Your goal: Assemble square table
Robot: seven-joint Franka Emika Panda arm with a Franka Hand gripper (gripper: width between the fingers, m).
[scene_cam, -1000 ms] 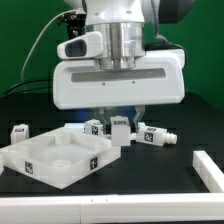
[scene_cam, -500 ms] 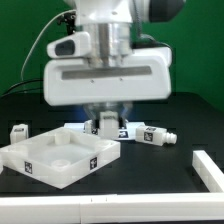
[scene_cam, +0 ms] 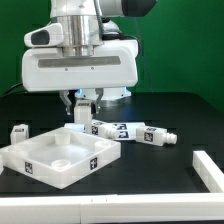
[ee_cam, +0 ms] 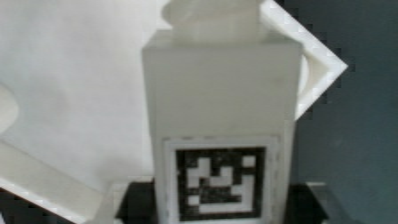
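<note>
The square table's white panel (scene_cam: 45, 165) lies rim up at the exterior view's front left. My gripper (scene_cam: 81, 104) hangs over it, shut on a white leg (scene_cam: 82, 113) held level. In the wrist view the gripper (ee_cam: 222, 205) clamps that leg (ee_cam: 217, 100) from both sides. The leg's black-and-white tag (ee_cam: 222, 180) faces the camera and its round peg (ee_cam: 210, 15) points toward the picture's top. A lone leg (scene_cam: 18, 131) lies beyond the panel toward the exterior view's left. Two more legs (scene_cam: 112, 128) (scene_cam: 152, 134) lie in a row behind the panel.
A white rail (scene_cam: 208, 168) runs along the exterior view's right and a white bar (scene_cam: 100, 212) lies across the front edge. The arm's bulky white body (scene_cam: 80, 65) hangs over the panel's far side and hides the table behind it.
The arm has carried the held leg toward the exterior view's left, from the panel's right side to above the panel. Its grip on the leg is unchanged.
</note>
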